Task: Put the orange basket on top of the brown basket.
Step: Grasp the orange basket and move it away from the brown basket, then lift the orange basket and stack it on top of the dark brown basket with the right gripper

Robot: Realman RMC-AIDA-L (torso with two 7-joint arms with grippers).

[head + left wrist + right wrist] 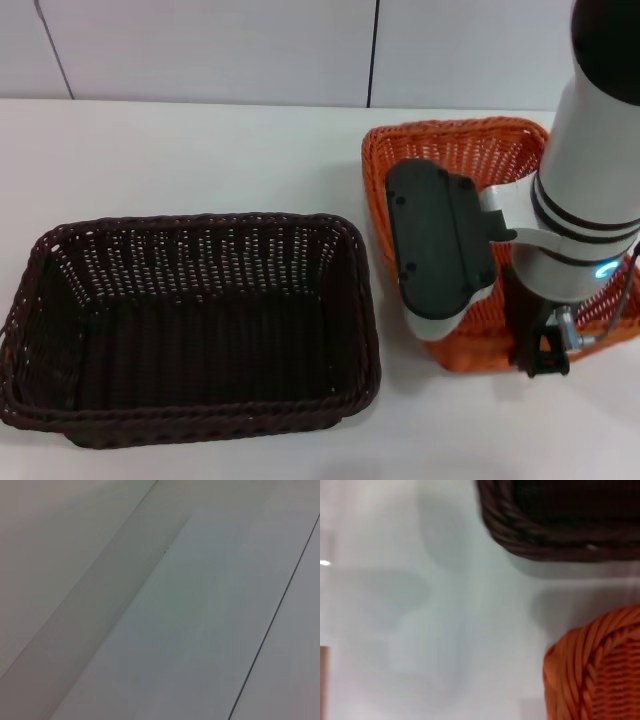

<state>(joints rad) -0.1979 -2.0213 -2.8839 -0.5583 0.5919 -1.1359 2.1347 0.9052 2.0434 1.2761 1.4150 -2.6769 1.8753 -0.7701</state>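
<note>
Right gripper [540,355]: at the near rim of the bright orange rectangular woven basket [440,150]; finger state cannot be told.
Dark brown rectangular woven basket [190,320]: beside it, leftward on the white table [200,150].
Advice: clamp rim squarely, lift level.

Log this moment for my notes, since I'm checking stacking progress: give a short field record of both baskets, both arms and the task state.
orange basket: on the white table, to the robot's right, upright
brown basket: on the table, to the robot's left, upright, nothing in it
gap: baskets apart, not touching
right gripper: low at the orange basket's near rim; fingers unclear
left arm: not in head view
stacking: not yet done
</note>
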